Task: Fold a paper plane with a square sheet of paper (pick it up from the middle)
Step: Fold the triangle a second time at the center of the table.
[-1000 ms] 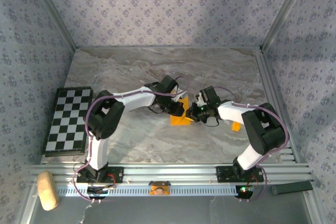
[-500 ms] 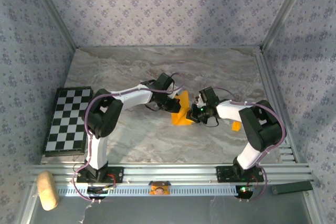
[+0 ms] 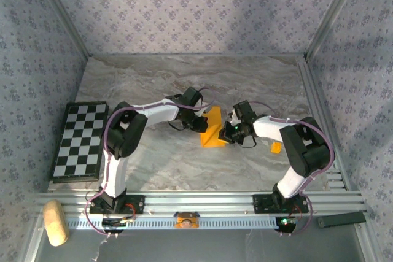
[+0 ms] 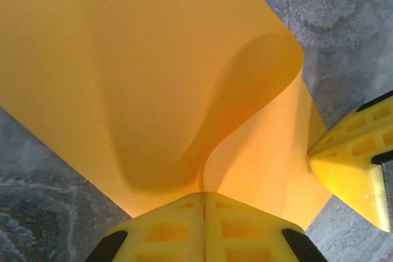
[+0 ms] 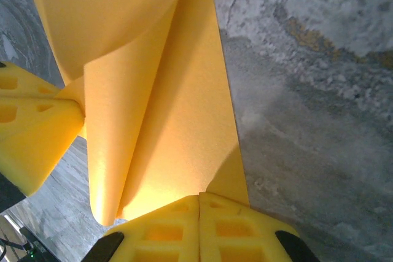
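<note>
The square sheet of paper (image 3: 213, 132), orange-yellow, stands bent and partly doubled over at the middle of the marble table. My left gripper (image 3: 206, 124) is shut on its left edge. In the left wrist view the paper (image 4: 153, 78) curls away from the closed left gripper (image 4: 204, 193). My right gripper (image 3: 226, 133) is shut on the opposite edge. In the right wrist view a rolled flap of the paper (image 5: 166, 102) rises from the closed right gripper (image 5: 199, 197). Each wrist view shows the other gripper's yellow fingers (image 4: 350, 164) (image 5: 31, 133) close by. The paper plane is out of view.
A black-and-white chequered board (image 3: 78, 141) lies at the left edge of the table. A tiny orange bit (image 3: 277, 147) rests beside the right arm. A tan block (image 3: 54, 222) and a dark bar (image 3: 341, 219) lie in front of the aluminium rail (image 3: 196, 199). Walls enclose three sides.
My left gripper has drawn back a little to the upper left, and more of the paper now shows, held lower. The right gripper has barely moved.
</note>
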{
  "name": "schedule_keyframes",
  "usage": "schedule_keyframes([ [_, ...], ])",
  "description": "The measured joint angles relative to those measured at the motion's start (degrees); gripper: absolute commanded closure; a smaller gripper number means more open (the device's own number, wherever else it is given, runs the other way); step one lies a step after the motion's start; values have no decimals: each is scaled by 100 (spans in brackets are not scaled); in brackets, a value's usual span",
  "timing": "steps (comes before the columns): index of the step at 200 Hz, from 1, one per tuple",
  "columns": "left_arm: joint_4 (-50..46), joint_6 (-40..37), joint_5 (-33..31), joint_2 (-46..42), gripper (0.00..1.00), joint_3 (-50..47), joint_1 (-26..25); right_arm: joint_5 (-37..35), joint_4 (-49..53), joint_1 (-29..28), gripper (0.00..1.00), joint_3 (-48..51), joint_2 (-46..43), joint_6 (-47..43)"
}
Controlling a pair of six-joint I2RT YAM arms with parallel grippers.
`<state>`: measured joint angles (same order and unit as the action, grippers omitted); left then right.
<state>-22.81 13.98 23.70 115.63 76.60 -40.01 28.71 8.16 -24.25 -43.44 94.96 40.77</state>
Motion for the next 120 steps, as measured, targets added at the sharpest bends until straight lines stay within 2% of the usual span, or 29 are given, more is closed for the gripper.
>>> schedule_keyframes([
  [120,4,-173,-269,0,93,74,0,-26,114,0,92,-46,0,-120],
])
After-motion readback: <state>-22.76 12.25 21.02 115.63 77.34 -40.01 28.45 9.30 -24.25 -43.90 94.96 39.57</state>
